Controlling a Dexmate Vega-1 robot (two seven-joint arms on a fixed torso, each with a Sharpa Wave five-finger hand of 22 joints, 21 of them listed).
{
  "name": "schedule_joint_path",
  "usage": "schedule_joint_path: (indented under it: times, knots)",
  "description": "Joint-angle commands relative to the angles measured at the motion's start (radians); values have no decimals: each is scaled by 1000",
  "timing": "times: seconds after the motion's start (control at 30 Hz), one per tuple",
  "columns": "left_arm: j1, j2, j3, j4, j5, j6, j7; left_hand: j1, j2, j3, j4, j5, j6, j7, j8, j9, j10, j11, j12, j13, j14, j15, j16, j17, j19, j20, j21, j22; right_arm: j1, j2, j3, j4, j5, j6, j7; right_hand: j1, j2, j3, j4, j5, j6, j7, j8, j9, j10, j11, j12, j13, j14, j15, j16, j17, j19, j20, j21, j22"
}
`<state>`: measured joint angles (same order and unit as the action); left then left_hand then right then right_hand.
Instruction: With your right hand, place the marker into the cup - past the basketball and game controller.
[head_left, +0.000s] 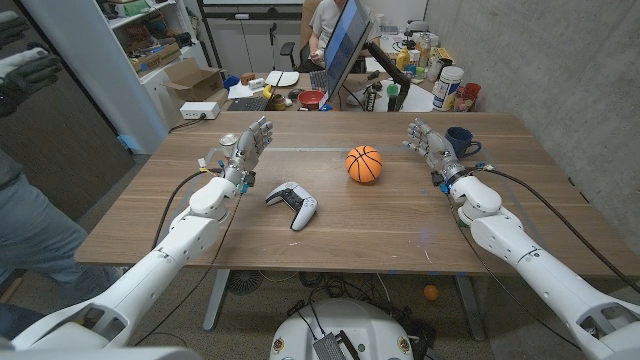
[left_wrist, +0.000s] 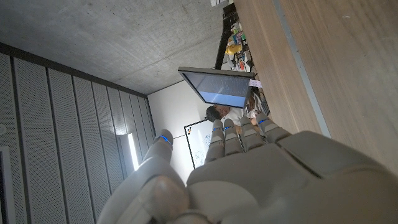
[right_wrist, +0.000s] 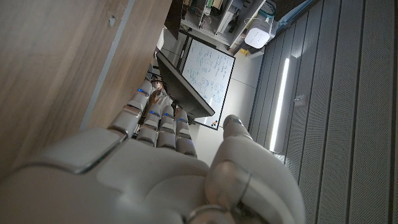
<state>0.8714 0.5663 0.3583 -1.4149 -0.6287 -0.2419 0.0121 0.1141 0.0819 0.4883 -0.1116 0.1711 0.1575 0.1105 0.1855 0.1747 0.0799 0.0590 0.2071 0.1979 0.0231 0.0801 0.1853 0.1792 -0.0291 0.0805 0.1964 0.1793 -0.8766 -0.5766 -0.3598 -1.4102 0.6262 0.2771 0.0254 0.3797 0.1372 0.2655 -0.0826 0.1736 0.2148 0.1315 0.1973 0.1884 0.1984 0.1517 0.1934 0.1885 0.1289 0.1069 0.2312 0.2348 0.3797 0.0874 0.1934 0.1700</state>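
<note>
An orange basketball (head_left: 364, 164) sits mid-table, with a white and black game controller (head_left: 292, 204) nearer to me on its left. A dark blue cup (head_left: 463, 140) stands at the far right, just behind my right hand (head_left: 430, 148). That hand is upright with its fingers apart and holds nothing; it also shows from the back (right_wrist: 155, 174). My left hand (head_left: 246, 148) is raised the same way on the left, empty, fingers spread (left_wrist: 261, 180). A round metal-topped can stands by the left hand, partly hidden.
A tilted monitor (head_left: 345, 45) stands at the table's far edge among bottles, jars and a red bowl (head_left: 311, 97). A person sits behind the monitor and another stands at the left edge. Black cables (head_left: 520, 185) run along both arms.
</note>
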Motion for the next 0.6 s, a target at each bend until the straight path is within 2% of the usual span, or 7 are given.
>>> schedule_joint_path:
  times: [0.03, 0.2, 0.37, 0.57, 0.6]
  knots:
    - [-26, 8, 6, -24, -2, 49, 6, 10, 1, 9, -1, 5, 5, 0, 3, 5, 3, 2, 7, 1, -3, 6, 3, 3, -2, 8, 3, 2, 5, -41, 1, -36, -2, -55, 12, 14, 1, 6, -8, 6, 10, -6, 4, 4, 14, -1, 6, 3, 12, -3, 5, 1, 6, 0, 4, 3]
    - [-38, 7, 16, -24, 3, 60, -1, 10, 1, 9, -1, 5, 5, 0, 3, 5, 3, 1, 7, 1, -3, 7, 3, 3, -3, 8, 3, 2, -9, -61, 11, -49, -15, -46, 3, 24, 8, 13, -14, 8, 21, -13, 8, 4, 16, -3, 6, 3, 16, -7, 6, 0, 8, -1, 4, 4]
    - [-43, 0, 21, -16, -3, 71, -4, 10, 1, 9, -1, 5, 5, 1, 3, 5, 4, 0, 7, 1, -1, 7, 4, 3, -3, 9, 3, 2, -39, -98, 29, -85, -42, -50, -35, 35, 17, 22, -22, 9, 102, -8, 34, 6, 57, -10, 19, 5, 50, -22, 19, 1, 43, -14, 15, 4]
    - [-49, -3, 24, -8, -2, 71, -7, 10, 1, 9, -1, 5, 5, 0, 3, 5, 3, -2, 6, 1, 1, 11, 5, 3, -3, 11, 3, 2, -65, -118, 45, -88, -61, -23, -46, 53, 22, 33, -33, 13, 121, -11, 37, 7, 73, -12, 23, 6, 61, -25, 21, -2, 52, -11, 16, 4]
    - [-50, -5, 24, -6, -3, 69, -9, 10, 1, 9, -1, 5, 5, 0, 3, 5, 3, -3, 6, 1, 2, 11, 5, 3, -3, 10, 4, 2, -66, -121, 45, -85, -64, -20, -45, 70, 28, 44, -43, 17, 120, -15, 35, 7, 75, -13, 22, 6, 62, -27, 20, -3, 54, -11, 15, 4]
